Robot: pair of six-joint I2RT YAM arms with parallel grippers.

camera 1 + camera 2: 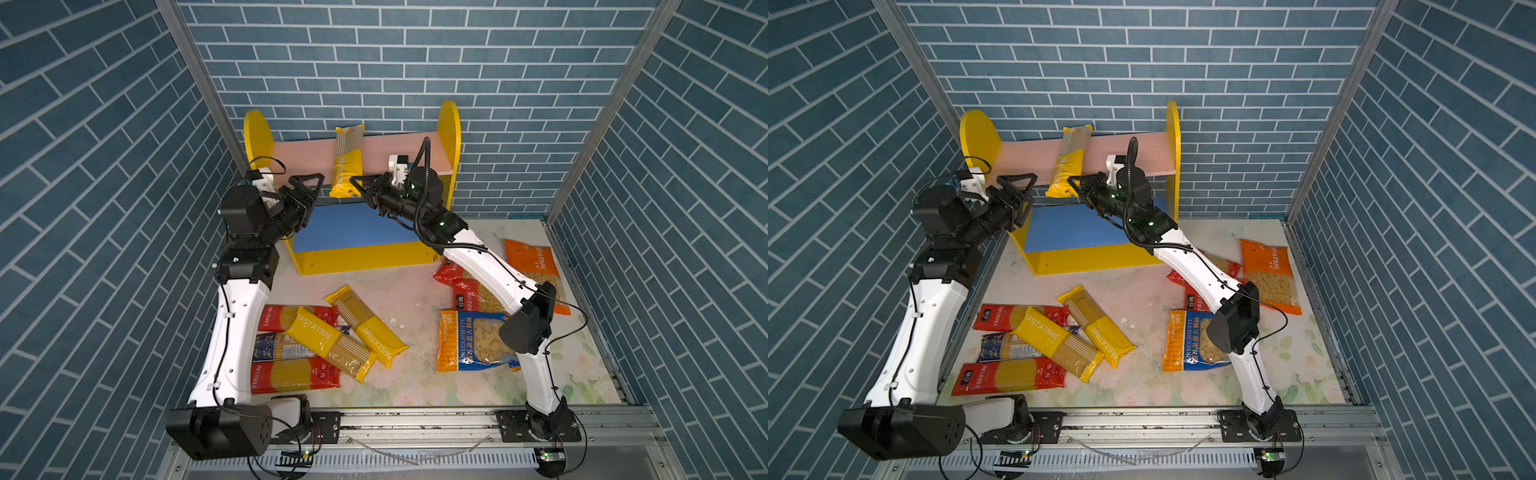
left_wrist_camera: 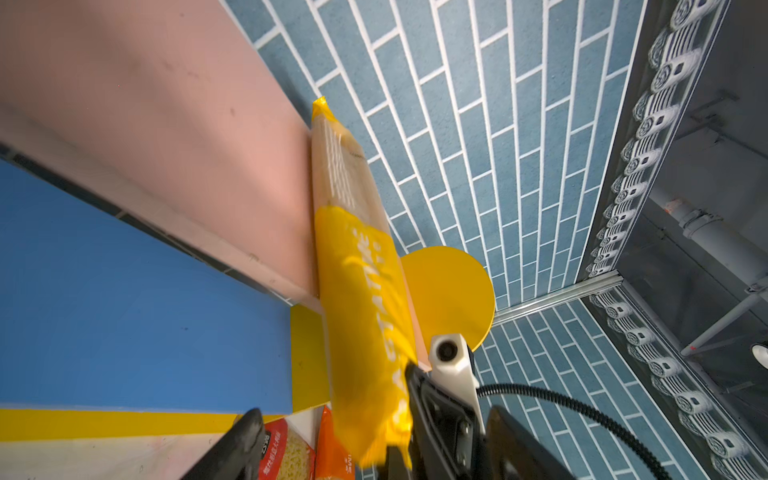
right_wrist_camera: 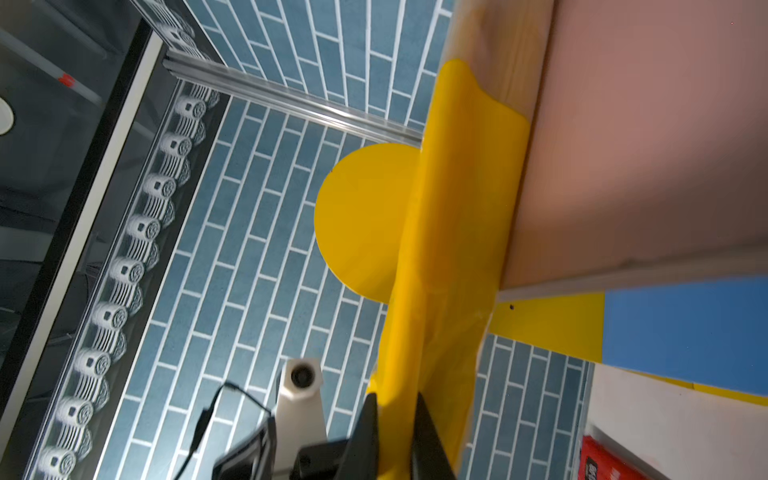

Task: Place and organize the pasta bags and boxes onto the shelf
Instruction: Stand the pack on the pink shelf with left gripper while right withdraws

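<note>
Blue-brick wall (image 1: 374, 62) backs yellow spaghetti pack (image 1: 348, 158), end hidden in right pincer (image 1: 356, 185).

Your shelf (image 1: 257, 137) stands at the back: yellow round-topped sides, pink upper board (image 1: 299, 153), blue lower board (image 1: 353, 226), yellow base strip (image 1: 365, 259). One yellow PASTATIME pack (image 1: 347, 160) lies front-to-back across the pink board, mid-shelf. Its clear end points rearward. Its yellow end overhangs the front edge, pinched in the right gripper (image 1: 357, 185).

The rest you see down on the table (image 1: 399, 291).

Left pile:
- upper red spaghetti pack (image 1: 282, 318)
- dark blue spaghetti pack (image 1: 278, 348)
- lower red spaghetti pack (image 1: 295, 374)

These three lie flat and roughly parallel. A diagonal yellow pack (image 1: 328, 343) lies over the upper two. A second diagonal yellow pack (image 1: 365, 328) touches it.

Right group:
- blue-orange bag (image 1: 473, 340), flat
- orange bag (image 1: 532, 266), near the edge
- red bags (image 1: 467, 293) between them, partly hidden
</note>
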